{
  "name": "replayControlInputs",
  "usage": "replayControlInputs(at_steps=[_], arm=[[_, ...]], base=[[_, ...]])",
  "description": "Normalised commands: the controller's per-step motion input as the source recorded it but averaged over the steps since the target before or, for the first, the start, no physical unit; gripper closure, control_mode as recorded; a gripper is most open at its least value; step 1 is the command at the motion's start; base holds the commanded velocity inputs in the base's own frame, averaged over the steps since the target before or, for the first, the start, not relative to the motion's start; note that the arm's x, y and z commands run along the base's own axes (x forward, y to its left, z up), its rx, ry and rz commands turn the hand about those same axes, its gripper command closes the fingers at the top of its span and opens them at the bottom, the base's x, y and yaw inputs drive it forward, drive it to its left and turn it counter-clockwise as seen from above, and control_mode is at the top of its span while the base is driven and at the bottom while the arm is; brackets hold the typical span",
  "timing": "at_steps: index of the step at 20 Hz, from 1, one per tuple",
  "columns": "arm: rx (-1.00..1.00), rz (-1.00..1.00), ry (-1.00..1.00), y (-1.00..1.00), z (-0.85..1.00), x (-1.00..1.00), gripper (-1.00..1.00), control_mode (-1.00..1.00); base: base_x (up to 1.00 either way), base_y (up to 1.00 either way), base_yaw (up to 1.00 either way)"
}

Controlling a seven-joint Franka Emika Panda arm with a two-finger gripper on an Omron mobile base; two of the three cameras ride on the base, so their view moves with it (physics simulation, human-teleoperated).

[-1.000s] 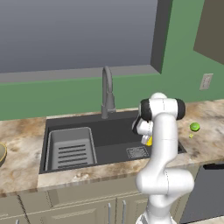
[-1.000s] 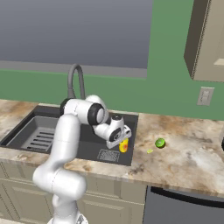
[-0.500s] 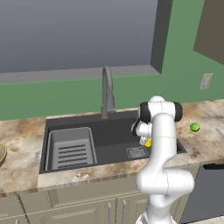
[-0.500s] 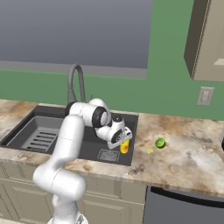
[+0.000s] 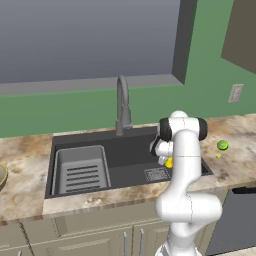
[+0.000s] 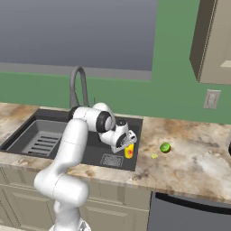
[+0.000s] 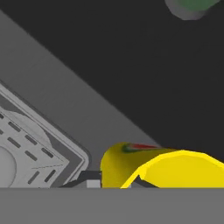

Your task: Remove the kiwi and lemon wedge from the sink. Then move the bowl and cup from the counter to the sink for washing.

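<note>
Sink (image 6: 27, 135) holds cup (image 6: 129, 150) at gripper (image 6: 128, 145).

Yellow cup (image 6: 129, 151) with red mark, dark grey sink (image 5: 130, 150), bright-green kiwi (image 6: 165, 147)

This is a home kitchen, rendered in simulation. A marbled beige-and-brown counter (image 5: 25, 192) runs over light tan cabinets (image 5: 100, 235) with slim metal door handles. Set into the worktop is a wide dark grey sink (image 5: 132, 150) with a square drain (image 5: 157, 174), a ribbed grey rack insert (image 5: 82, 170) and a gooseneck faucet (image 5: 122, 105) behind it. The wall is painted green, with a large window (image 5: 90, 40) above the sink and a wall outlet (image 6: 211, 99) to the right. An upper cabinet (image 6: 214, 43) hangs beside the window, and a dark appliance front (image 6: 189, 214), perhaps a dishwasher, sits under the counter.
</note>
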Motion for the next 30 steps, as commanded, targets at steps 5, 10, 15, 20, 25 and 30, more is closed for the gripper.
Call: replayControlInputs(at_steps=[5,10,15,20,25,30], arm=[[0.00,0.00,0.00,-0.07,-0.23,0.02,1.00,-1.00],[0.01,-0.01,0.00,-0.08,-0.22,0.00,-1.00,-1.00],[0.06,-0.03,0.05,-0.10,-0.05,0.00,-1.00,-1.00],[0.07,-0.07,0.16,-0.06,0.12,-0.01,-1.00,-1.00],[0.10,-0.05,0.06,-0.01,0.30,-0.05,-1.00,-1.00],[0.06,-0.02,0.00,0.02,0.39,-0.09,-1.00,-1.00]], base=[[0.00,0.00,0.00],[0.00,0.00,0.00],[0.00,0.00,0.00],[0.00,0.00,0.00],[0.00,0.00,0.00],[0.00,0.00,0.00]])
